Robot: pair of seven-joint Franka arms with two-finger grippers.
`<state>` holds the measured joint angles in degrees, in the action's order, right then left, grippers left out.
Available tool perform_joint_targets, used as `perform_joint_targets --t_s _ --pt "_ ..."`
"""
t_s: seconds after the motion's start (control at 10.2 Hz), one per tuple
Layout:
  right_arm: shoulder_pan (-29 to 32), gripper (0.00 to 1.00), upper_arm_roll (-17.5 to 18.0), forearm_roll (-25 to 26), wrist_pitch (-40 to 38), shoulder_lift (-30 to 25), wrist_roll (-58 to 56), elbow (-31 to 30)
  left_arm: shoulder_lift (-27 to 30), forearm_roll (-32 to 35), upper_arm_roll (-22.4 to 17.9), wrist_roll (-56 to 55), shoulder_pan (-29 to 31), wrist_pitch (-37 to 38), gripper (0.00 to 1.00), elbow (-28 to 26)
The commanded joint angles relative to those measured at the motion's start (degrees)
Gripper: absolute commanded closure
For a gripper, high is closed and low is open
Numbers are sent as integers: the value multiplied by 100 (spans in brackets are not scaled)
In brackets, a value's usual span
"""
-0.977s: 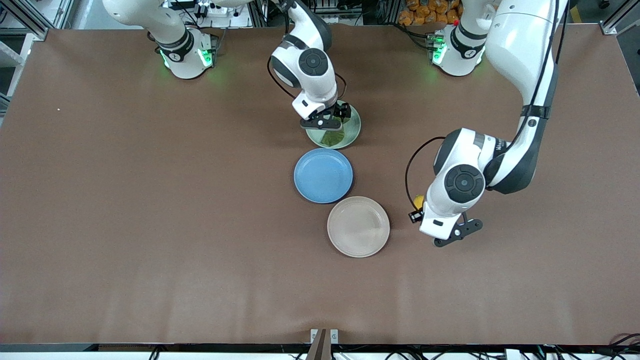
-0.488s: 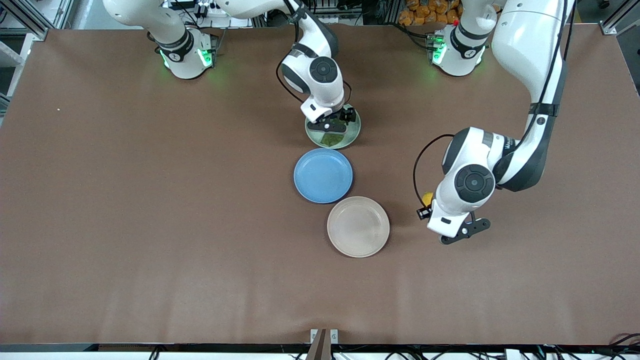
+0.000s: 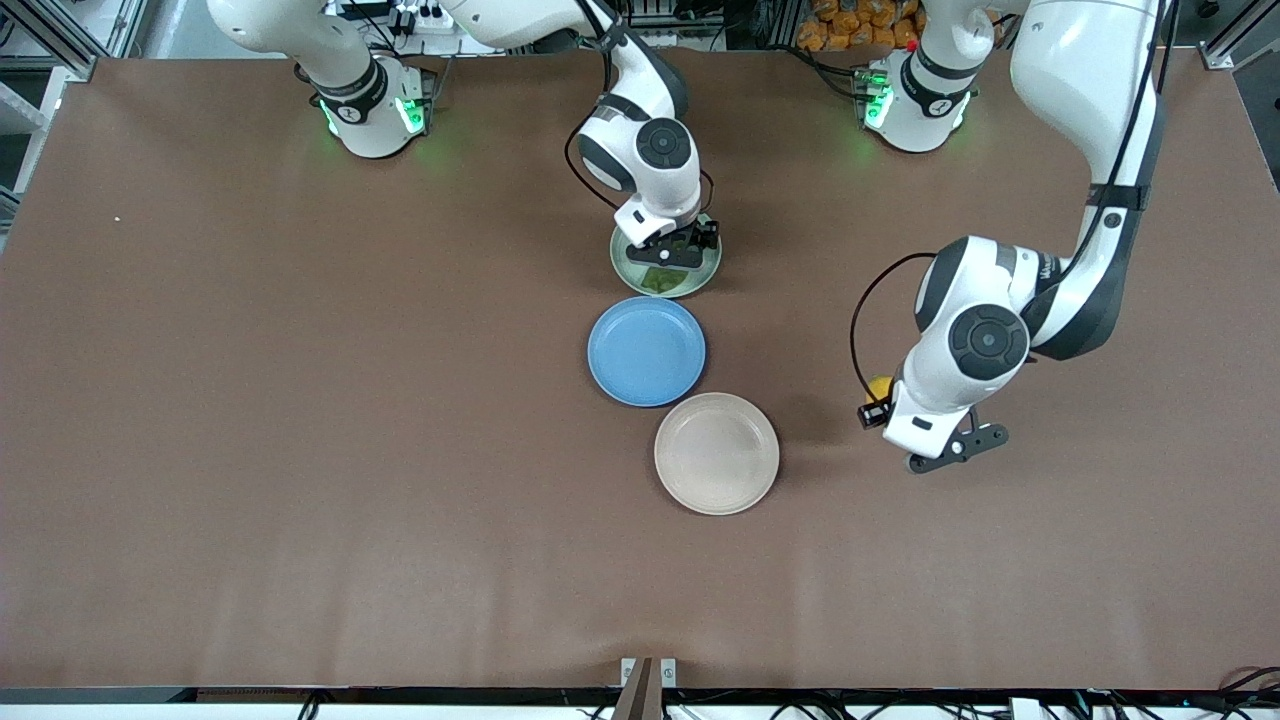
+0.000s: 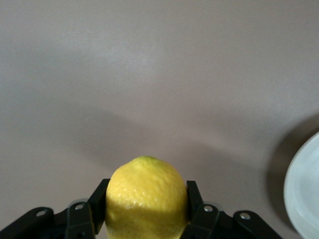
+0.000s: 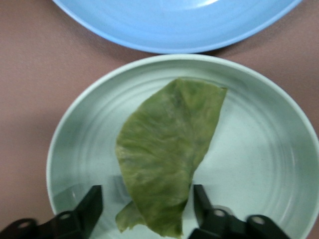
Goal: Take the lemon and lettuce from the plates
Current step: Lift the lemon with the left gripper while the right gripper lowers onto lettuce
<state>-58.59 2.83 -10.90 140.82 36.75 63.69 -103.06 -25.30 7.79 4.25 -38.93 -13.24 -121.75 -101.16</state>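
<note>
Lemon (image 4: 146, 196) clamped in left gripper (image 4: 144, 214), lettuce (image 5: 167, 149) between right gripper (image 5: 147, 209) fingers

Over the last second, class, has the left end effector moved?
Yes. The left end effector, shut on the lemon, has drifted away from the beige plate toward the left arm's end of the table.

No readable text anywhere (arm lettering too small to tell).
</note>
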Motion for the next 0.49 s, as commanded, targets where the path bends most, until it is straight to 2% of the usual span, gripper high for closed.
perform_joint_targets --t_s 0.0,0.2,0.29,0.39 --pt "-74 60 -63 141 -37 104 205 207 552 135 67 472 285 -287 100 -693" --pt "-56 89 -63 149 -37 104 205 268 500 135 58 772 365 -454 100 -729" --pt "-56 99 -72 149 -37 104 205 269 430 118 67 1078 557 -612 100 -730" --pt "-47 100 -72 167 -37 104 205 269 307 57 84 1620 759 -761 100 -721"
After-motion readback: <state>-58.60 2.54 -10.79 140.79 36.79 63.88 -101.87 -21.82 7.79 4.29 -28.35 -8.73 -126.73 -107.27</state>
